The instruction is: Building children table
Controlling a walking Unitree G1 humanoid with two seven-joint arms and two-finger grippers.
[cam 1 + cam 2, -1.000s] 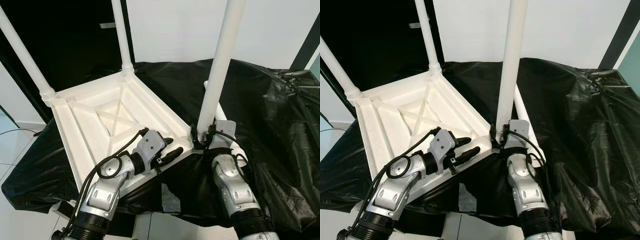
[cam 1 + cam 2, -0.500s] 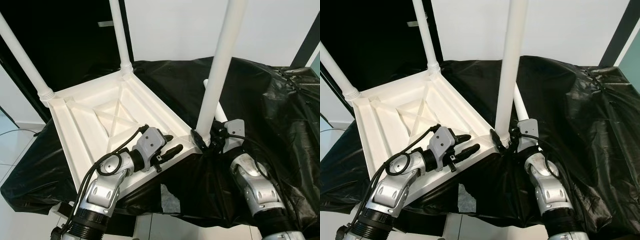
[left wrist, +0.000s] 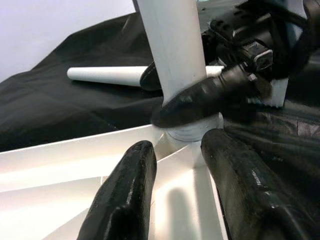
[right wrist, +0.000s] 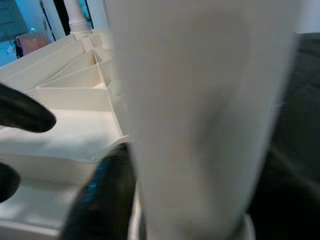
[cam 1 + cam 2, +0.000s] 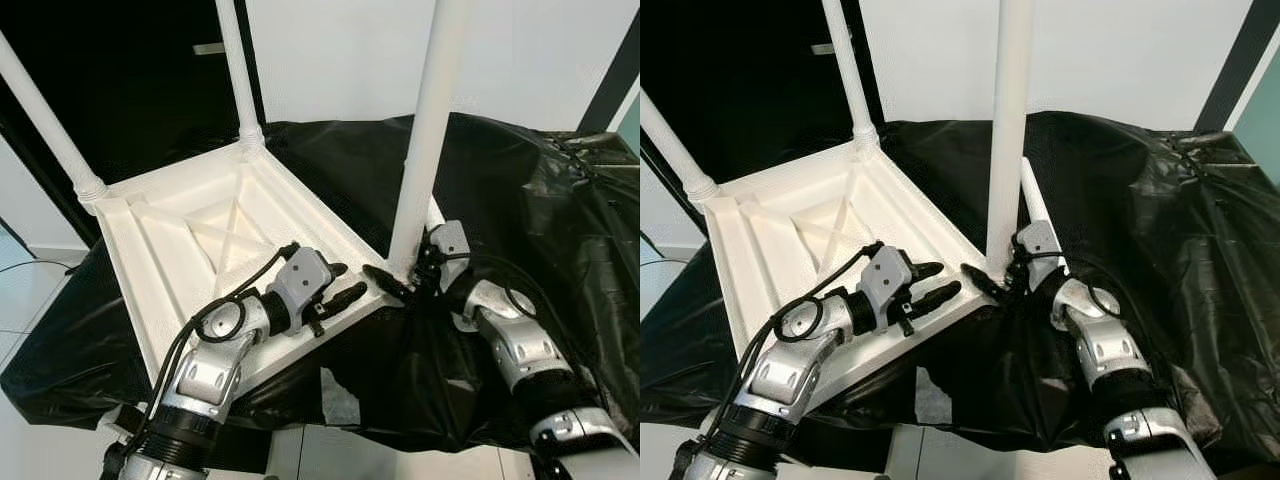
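Nearest the robot, the left gripper point(image 5: 340, 293) hovers just above the near rim of the upturned white table top point(image 5: 190, 240), its two black fingers point(image 3: 125, 195) parted and holding nothing. The top lies ribbed side up on a worktop draped in black plastic sheeting point(image 5: 520, 200).

Just to the right, the right gripper point(image 5: 992, 283) is clamped around the foot of the near leg point(image 5: 425, 130), right at its corner socket. The leg stands nearly upright.

The step in hand looks like seating or screwing this leg into its socket. To do it well, keep the leg square to the socket while turning, and let the left gripper press down on the rim so the top cannot swivel or slide on the slick sheeting. The wrist view is blurred, so whether the threads are fully home is hard to judge.

Beyond, a loose white leg point(image 3: 112, 76) lies on the sheeting. Farther back, two legs point(image 5: 238, 70) stand fitted at the far corners.

No brand, label or writing can be read.
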